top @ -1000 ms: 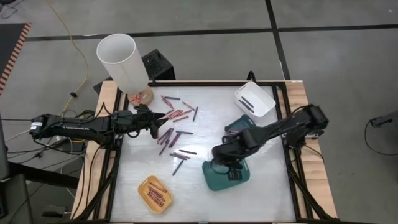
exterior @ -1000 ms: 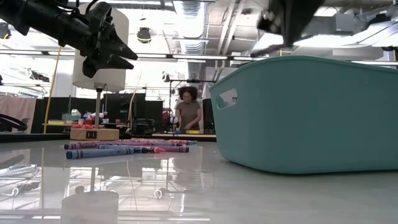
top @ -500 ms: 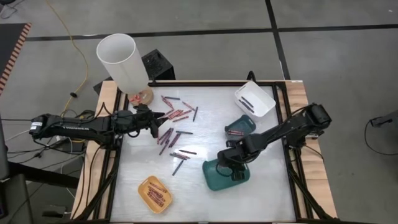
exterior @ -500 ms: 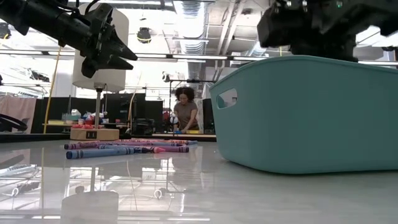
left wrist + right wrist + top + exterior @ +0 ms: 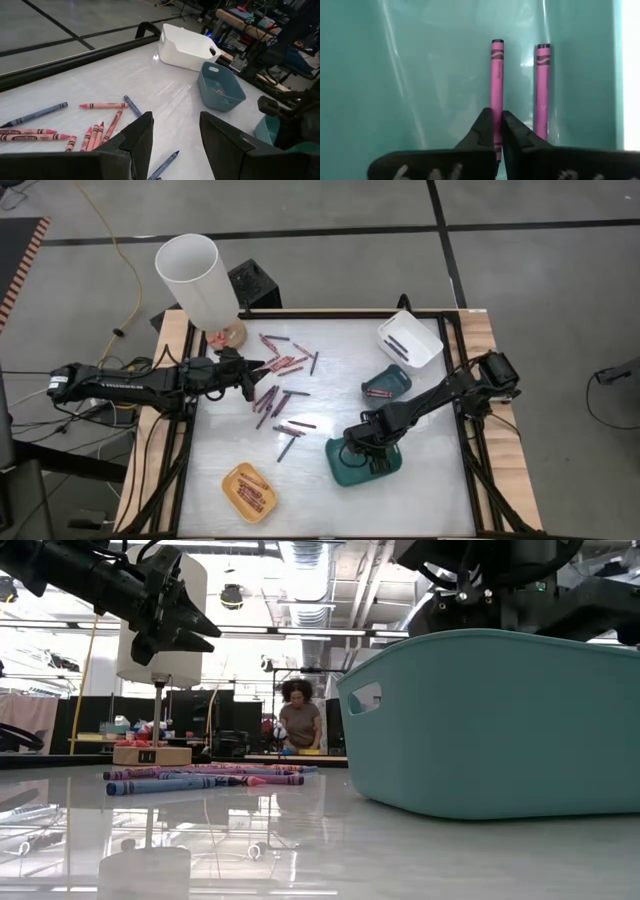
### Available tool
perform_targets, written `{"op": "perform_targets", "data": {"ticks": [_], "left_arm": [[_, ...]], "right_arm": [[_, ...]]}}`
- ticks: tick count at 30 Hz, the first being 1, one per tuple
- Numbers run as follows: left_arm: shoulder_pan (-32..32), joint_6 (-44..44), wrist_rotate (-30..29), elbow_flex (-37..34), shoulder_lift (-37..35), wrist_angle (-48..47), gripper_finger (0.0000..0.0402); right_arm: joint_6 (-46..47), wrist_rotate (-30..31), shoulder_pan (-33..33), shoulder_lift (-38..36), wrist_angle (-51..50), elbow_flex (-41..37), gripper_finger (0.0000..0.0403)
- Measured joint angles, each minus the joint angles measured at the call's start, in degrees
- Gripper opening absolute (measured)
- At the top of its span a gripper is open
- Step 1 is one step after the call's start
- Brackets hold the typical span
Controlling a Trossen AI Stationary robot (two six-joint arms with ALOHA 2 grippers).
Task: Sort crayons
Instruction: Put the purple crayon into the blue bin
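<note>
Loose crayons, red, pink, purple and blue-grey, lie scattered on the white table at its left middle; they show in the low view as well. My left gripper hovers open above them, nothing between its fingers. My right gripper reaches down into the large teal tray near the front edge, shut on a pink crayon. A second pink crayon lies on the tray floor beside it. In the low view the tray wall hides the right fingers. My right gripper pinches the pink crayon by its two long sides near one end, between the tips of its two fingers. The fingers come from above, pointing steeply down. The crayon reaches out ahead of them, parallel to the second crayon. Whether it rests on the tray floor, I cannot tell.
A smaller teal tray holds red crayons; a white tray stands at the far right, a yellow tray with crayons at the near left. A tall white cylinder stands at the far left corner. A person works in the room behind.
My right gripper has gone down from above the large teal tray into it, tipping more steeply downward, with the pink crayon between its fingers.
</note>
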Motion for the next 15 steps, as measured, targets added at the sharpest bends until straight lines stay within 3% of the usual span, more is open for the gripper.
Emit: {"op": "perform_targets", "data": {"ticks": [15], "left_arm": [[0.00,0.00,0.00,0.02,0.01,0.02,0.0151]], "right_arm": [[-0.24,0.04,-0.09,-0.26,-0.01,0.00,0.0066]]}}
